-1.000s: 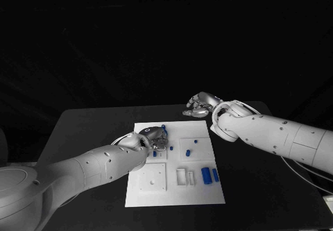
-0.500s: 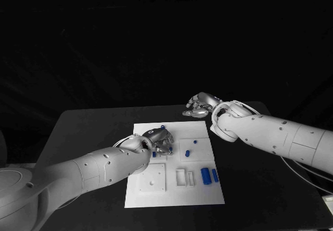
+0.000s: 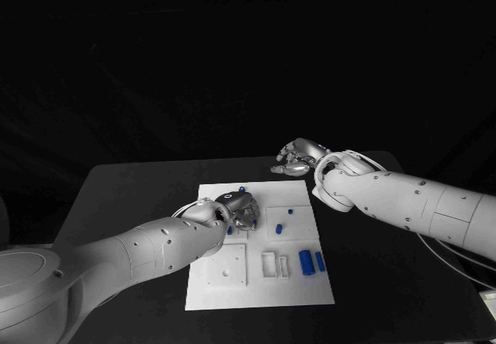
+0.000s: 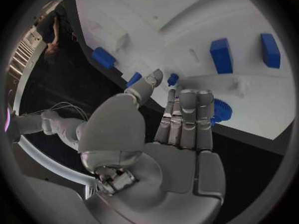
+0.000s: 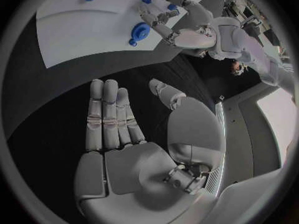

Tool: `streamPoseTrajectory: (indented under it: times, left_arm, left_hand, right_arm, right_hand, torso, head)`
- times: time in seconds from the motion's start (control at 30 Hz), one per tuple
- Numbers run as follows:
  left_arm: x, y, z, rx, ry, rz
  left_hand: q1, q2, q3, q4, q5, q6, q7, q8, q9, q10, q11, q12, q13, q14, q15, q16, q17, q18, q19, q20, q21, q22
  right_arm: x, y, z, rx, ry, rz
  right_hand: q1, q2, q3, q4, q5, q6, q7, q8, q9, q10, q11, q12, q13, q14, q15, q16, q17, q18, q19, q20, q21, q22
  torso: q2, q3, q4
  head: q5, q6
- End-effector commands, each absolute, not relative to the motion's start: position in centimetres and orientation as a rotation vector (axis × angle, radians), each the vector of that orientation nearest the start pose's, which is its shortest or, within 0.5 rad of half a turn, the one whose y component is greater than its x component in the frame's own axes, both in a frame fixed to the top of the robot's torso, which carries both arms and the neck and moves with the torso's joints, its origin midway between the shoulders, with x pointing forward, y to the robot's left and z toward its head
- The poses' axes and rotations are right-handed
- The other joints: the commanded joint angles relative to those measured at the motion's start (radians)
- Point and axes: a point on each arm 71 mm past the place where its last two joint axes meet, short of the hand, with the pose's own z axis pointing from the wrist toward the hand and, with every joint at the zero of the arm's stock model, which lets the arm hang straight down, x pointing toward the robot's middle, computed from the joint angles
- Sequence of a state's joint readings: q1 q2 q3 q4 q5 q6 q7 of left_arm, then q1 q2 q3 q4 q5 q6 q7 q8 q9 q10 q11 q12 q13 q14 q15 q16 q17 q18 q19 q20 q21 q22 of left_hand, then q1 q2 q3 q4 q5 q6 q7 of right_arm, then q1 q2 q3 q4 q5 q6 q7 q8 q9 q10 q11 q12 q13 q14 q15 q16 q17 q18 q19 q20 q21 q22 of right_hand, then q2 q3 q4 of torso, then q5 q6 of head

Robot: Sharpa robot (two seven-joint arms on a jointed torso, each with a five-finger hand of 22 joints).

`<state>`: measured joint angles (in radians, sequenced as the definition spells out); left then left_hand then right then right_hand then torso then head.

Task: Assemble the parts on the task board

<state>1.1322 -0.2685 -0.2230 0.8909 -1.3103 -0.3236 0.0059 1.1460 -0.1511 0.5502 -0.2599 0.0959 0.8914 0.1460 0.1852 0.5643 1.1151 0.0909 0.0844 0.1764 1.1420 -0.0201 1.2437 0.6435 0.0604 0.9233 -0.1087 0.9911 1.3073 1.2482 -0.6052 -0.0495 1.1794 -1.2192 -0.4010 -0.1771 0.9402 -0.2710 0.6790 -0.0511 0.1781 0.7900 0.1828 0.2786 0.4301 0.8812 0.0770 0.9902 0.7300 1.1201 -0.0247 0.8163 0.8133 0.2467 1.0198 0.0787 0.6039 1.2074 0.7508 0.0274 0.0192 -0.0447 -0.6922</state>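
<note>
a black table (image 3: 135, 186) held the white task board (image 3: 299, 287) at its middle, and everything here is placed from that board. the left hand (image 3: 236, 208) hovered over the board's far left part with fingers extended side by side and thumb apart, holding nothing; its fingertips (image 4: 187, 97) were near a blue gear (image 4: 221, 110) on the board and a small blue peg (image 4: 172, 78). the right hand (image 3: 297, 158) hung above the table just beyond the board's far edge, fingers side by side and thumb apart, holding nothing. two blue blocks (image 3: 311, 261) lay on the board's near right part. to do this step well, the left hand would probably need to settle squarely over the gear before closing, so the part does not skid. compared with a second earlier, the left hand had shifted slightly toward the board's far edge; the right hand had stayed put.
</note>
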Motion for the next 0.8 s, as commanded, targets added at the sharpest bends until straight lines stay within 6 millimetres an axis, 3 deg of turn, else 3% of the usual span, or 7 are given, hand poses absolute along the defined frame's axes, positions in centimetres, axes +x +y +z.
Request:
streamPoseTrajectory:
  times: [0.03,0.33,0.8]
  left_arm:
    - [52.82,7.10,-29.89,0.243,1.856,-0.649]
    - [52.81,6.97,-30.03,0.256,1.874,-0.639]
    - [52.73,6.61,-30.15,0.273,1.886,-0.641]
  left_hand:
    - [0.001,0.015,-0.001,-0.006,-0.005,0.006,0.002,0.006,-0.002,0.006,0.000,0.000,0.000,-0.003,-0.002,0.003,0.000,0.075,-0.001,-0.005,-0.002,0.017]
    - [0.006,0.034,0.000,-0.009,-0.002,0.025,0.007,0.020,-0.003,0.028,0.005,0.006,0.003,0.003,0.003,0.010,0.000,0.074,0.004,-0.006,0.002,0.017]
    - [0.002,0.058,-0.003,-0.007,0.000,0.055,-0.005,0.038,-0.005,0.075,-0.005,0.029,0.014,0.020,-0.008,0.029,0.006,0.076,0.016,-0.013,0.013,0.018]
  right_arm:
    - [55.64,-18.88,-18.25,0.176,1.644,0.578]
    - [55.65,-18.87,-18.25,0.177,1.644,0.579]
    - [55.68,-18.68,-18.26,0.175,1.645,0.582]
  right_hand:
    - [-0.004,0.005,-0.002,-0.004,0.001,0.000,0.005,0.006,0.001,-0.008,0.001,0.006,-0.001,0.010,0.000,-0.006,0.002,0.015,0.000,0.006,-0.004,0.001]
    - [-0.004,0.005,-0.002,-0.004,0.001,0.000,0.005,0.006,0.001,-0.008,0.001,0.007,-0.003,0.011,0.000,-0.007,0.003,0.015,0.000,0.006,-0.004,0.001]
    - [-0.005,0.005,-0.002,-0.004,0.001,0.000,0.005,0.007,0.000,-0.008,0.001,0.009,-0.005,0.011,0.000,-0.009,0.004,0.015,0.001,0.006,-0.005,0.001]
  torso:
    - [0.000,-0.0005,-0.0008]
    - [0.000,-0.0003,0.0013]
    - [0.000,-0.0012,0.0005]
  head:
    - [0.000,-0.001]
    - [-0.003,-0.003]
    - [-0.003,-0.002]
